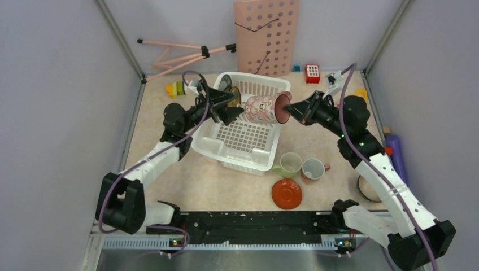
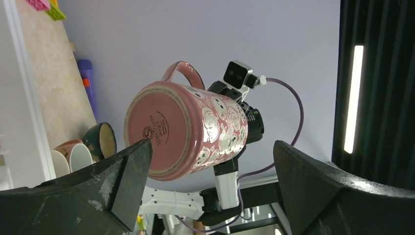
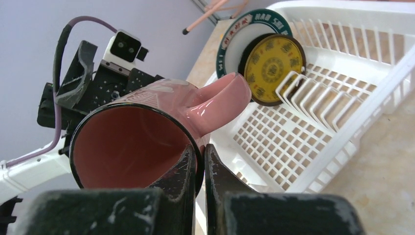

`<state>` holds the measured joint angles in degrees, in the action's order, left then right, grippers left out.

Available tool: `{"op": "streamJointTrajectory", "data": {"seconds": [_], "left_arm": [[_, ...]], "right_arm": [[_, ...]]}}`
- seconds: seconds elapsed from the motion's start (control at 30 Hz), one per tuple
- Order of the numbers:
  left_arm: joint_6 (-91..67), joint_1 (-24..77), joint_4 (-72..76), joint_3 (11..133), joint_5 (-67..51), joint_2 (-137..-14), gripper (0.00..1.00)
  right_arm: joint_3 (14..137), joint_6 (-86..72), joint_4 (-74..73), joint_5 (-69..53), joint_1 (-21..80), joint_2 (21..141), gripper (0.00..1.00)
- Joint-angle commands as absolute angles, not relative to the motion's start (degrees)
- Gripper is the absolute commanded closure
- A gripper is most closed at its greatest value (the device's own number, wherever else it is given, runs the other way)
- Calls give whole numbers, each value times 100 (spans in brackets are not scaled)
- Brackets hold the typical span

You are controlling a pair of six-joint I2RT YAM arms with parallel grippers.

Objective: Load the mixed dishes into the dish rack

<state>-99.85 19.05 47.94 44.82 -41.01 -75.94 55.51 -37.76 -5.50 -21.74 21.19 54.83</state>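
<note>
From above, the pink mug [image 1: 262, 108] lies on its side in the air over the dish rack [image 1: 223, 148], which sits mid-table toward the far edge. The right hand [image 1: 288, 110] clamps its rim; the left hand [image 1: 230, 107] is just beside its base. A pale-green mug [image 1: 290, 165], a mug with a reddish handle and an orange saucer [image 1: 286, 193] rest nearer the near edge.

Left wrist view: the left hand's fingers [image 2: 129, 171] stand wide apart and the mug's base faces them, though I cannot tell whether they touch.

Right wrist view: the fingers [image 3: 215, 171] pinch the mug's rim, one inside and one outside. A green-rimmed plate [image 3: 240, 29] and a yellow plate [image 3: 274, 68] stand upright in the rack.
</note>
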Motion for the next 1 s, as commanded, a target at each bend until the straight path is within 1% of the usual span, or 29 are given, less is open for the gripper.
{"op": "streamJointTrajectory", "data": {"seconds": [0.0, 0.13, 0.23, 0.33, 0.43, 0.5, 0.63, 0.7, 0.73, 0.8, 0.97], "left_arm": [[-8940, 1861, 4602, 4695, -4003, -6898, 1], [-8339, 1723, 4221, 4635, -4137, -6682, 1], [-8514, 1578, 4055, 4599, -4355, -6713, 1], [-9134, 1472, 4872, 4451, -4655, -6843, 2], [-9413, 1459, 5915, 4444, -4896, -7031, 3], [-9554, 1459, 6265, 4450, -5001, -7107, 1], [-9700, 1459, 6541, 4358, -5071, -7161, 1], [-9643, 1474, 6510, 4335, -5087, -7154, 2], [-9564, 1476, 6385, 4344, -5093, -7148, 5], [-9294, 1496, 6003, 4359, -5095, -7105, 6], [-8865, 1682, 5361, 4419, -4994, -7078, 10]], "right_arm": [[5724, -4226, 1140, -2616, 2083, 5428, 100], [5710, -4341, 1591, -3048, 2090, 5552, 100], [5721, -4120, 2089, -3697, 2084, 5716, 100], [5650, -4007, 2713, -4338, 2087, 6025, 100], [5448, -4490, 3850, -4744, 2091, 6448, 100], [5335, -4899, 4778, -4940, 2083, 6735, 100], [5295, -5432, 5843, -5329, 2127, 7297, 100], [5338, -5447, 5982, -5415, 2179, 7442, 100], [5346, -5404, 6026, -5430, 2213, 7483, 100], [5401, -5223, 6005, -5454, 2295, 7534, 100], [5702, -4277, 5024, -5266, 2554, 7623, 100]]}}
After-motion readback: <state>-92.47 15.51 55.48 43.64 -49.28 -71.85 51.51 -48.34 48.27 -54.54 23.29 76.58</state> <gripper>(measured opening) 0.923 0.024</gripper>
